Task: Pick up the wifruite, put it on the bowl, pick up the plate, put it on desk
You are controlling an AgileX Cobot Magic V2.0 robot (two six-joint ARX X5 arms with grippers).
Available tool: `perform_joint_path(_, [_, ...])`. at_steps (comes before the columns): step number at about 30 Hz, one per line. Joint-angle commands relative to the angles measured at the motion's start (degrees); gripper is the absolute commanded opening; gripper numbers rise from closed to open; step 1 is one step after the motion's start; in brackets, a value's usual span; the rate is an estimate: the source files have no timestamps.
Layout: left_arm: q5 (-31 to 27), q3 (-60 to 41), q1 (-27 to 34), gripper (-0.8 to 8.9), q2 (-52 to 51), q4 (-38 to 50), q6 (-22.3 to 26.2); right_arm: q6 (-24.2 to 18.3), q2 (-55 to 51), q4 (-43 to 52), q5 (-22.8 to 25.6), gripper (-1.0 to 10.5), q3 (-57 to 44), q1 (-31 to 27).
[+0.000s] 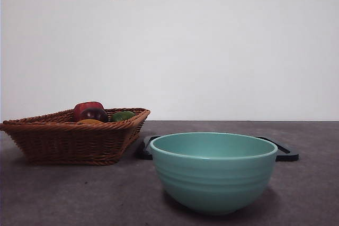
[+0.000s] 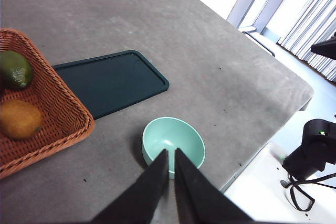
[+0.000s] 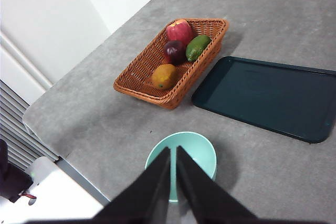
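Bowl: the mint-green ribbed bowl (image 1: 213,172) stands nearest the front camera on the grey desk (image 1: 312,194), empty.
Tray: a dark flat tray (image 3: 268,97) lies just behind the bowl, beside the basket, with nothing on it.
Basket: the brown wicker basket (image 3: 137,74) holds four fruits.
Wifruite: the orange wifruite (image 3: 164,76) sits at the basket's near end, close to the dark red-purple fruit (image 3: 175,52) and apart from the green fruit (image 3: 198,48) and the red apple (image 3: 179,30).
Left gripper: left gripper (image 2: 170,159) hangs high above the bowl, jaws nearly together, holding nothing.
Right gripper: right gripper (image 3: 173,157) likewise high over the bowl, jaws nearly together, empty.
Step in hand: reaching for the wifruite, not yet begun.
Advice: spread the jaws wide first, descend straight over the fruit's middle, and keep clear of the basket wall and the purple fruit.
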Motion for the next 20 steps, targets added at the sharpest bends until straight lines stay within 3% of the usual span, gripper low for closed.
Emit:
perform_joint_path(1, [0.02,1.03,-0.24,0.23,0.17,0.37,2.19,-0.68,0.39,0.39,-0.02,0.1,0.59,0.24])
perform_joint_path(3, [0.02,1.03,-0.24,0.49,0.17,0.26,2.05,-0.66,0.39,0.28,0.15,0.1,0.59,0.24])
perform_joint_path(5, [0.02,1.03,-0.24,1.35,0.17,0.28,1.9,-0.66,0.39,0.13,0.15,0.8,0.59,0.26])
perform_joint_path(10, [0.02,1.03,-0.24,5.36,0.17,0.24,0.9,-0.61,0.39,0.15,0.35,5.8,0.59,0.24])
perform_joint_path(12, [0.04,1.03,-0.24,6.31,0.17,0.22,-0.59,-0.63,0.39,0.17,0.68,6.7,0.59,0.24])
perform_joint_path(20, [0.02,1.03,-0.24,6.55,0.2,0.39,-3.96,-0.66,0.39,0.66,0.57,6.8,0.59,0.24])
